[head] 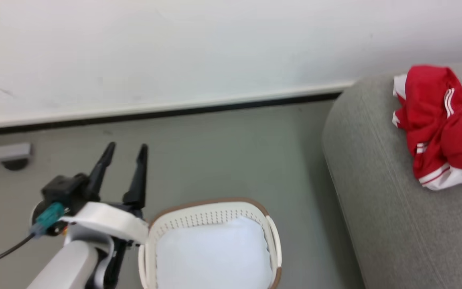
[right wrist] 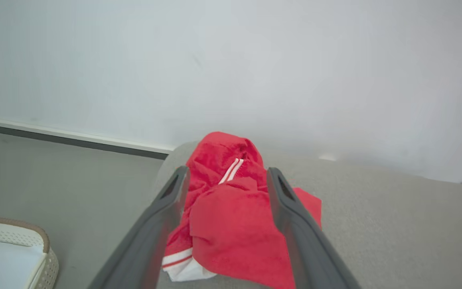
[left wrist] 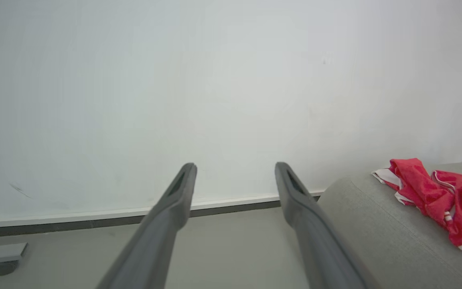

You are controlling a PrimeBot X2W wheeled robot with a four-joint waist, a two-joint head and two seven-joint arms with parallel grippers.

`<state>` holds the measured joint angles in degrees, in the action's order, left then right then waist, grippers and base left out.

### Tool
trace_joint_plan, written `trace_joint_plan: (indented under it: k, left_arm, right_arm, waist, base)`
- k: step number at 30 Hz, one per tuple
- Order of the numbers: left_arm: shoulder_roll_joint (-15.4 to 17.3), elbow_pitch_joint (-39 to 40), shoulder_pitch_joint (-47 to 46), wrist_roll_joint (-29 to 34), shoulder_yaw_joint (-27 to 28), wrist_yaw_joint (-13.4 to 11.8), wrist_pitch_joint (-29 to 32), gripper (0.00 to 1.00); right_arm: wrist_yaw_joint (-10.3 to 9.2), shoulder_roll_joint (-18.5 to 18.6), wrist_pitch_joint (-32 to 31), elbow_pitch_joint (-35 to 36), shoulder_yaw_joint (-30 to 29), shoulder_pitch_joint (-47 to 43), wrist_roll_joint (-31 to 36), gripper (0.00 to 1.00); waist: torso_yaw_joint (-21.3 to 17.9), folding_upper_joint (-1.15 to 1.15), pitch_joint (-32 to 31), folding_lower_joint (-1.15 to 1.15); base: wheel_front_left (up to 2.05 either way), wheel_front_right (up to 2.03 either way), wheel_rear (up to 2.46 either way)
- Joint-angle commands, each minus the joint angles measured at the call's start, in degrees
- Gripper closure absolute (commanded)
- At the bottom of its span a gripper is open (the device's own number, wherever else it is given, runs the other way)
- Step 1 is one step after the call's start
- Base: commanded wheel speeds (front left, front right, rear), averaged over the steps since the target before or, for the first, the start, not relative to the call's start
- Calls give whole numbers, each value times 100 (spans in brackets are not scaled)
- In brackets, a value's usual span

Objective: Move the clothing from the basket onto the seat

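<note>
At far left, a grey wheeled base (head: pixel 2 154) rests on the floor (head: pixel 223 152) near the foot of the white wall (head: pixel 175 48). Beside it our left gripper (head: pixel 127 146) hangs above the floor, its two dark fingers spread apart and holding nothing. Just right of that arm stands the basket (head: pixel 211 202), cream with a brown rim band, and inside it we see the pale bluish-white liner (head: pixel 211 253). Farther right, apart from the basket, rises the rounded grey seat (head: pixel 375 180). The clothing (head: pixel 439 120), a crumpled red heap with white trim and stripes, lies on top of the seat, close to the wall. In the right wrist view our right gripper (right wrist: pixel 227 171) points at that heap, fingers parted, the red cloth showing between them. We cannot tell whether the fingers touch it.
</note>
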<state>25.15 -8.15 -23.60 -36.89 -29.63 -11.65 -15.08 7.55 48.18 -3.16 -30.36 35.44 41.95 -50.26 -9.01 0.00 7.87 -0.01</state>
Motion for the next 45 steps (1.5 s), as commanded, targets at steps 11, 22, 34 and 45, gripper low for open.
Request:
trace_joint_plan:
  k: [11,22,34,45]
  left_arm:
    - [-507,445,1227,323,1299,46,-6,0]
    - [-1275,150,1908,1155,2259,882,-7,0]
    - [-2015,-316,2082,2156,2975,1542,-7,0]
    - [-2186,-398,1971,2486,3238,1787,-7,0]
  right_arm:
    - [-13,-1400,1752,781,-1523,-1376,1753,0]
    - [-14,-3604,1835,2276,-3093,-3334,3271,0]
    - [-13,-4076,1836,2097,-3098,-3691,3547,0]
    - [-13,-4123,1836,2013,-3097,-3555,3517,0]
  waist:
    - [399,0,-544,1]
    - [459,0,-578,1]
    - [437,0,-552,1]
    - [419,0,-549,1]
  base:
    - [0,0,0]
    - [0,0,0]
    - [0,0,0]
    - [0,0,0]
